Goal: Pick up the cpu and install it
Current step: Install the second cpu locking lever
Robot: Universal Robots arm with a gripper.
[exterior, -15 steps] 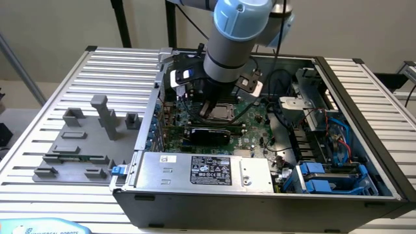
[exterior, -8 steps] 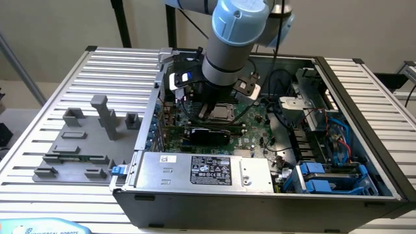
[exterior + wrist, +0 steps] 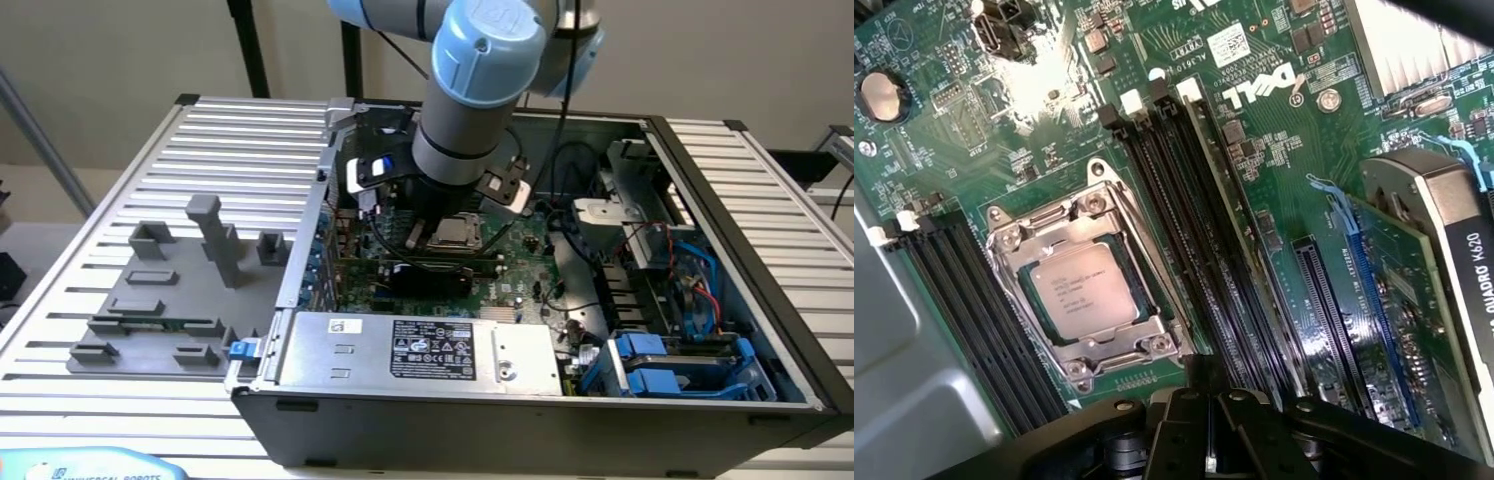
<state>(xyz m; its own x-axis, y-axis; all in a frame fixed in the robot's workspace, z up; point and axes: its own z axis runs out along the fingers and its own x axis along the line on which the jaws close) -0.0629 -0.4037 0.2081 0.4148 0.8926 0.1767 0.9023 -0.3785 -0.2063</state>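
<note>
The cpu, a pale silver square chip, lies flat inside the metal socket frame on the green motherboard. My gripper hangs above the board just beside the socket, its black fingers pressed together with nothing between them. In the exterior view the cpu shows in its socket inside the open computer case, and the gripper stands over the board just to the exterior view's left of it, apart from the chip.
Black memory slots run on both sides of the socket. A graphics card and a heatsink stand nearby. Outside the case, grey fixture blocks sit on the slatted table at the exterior view's left. A power supply fills the exterior view's left half of the case front.
</note>
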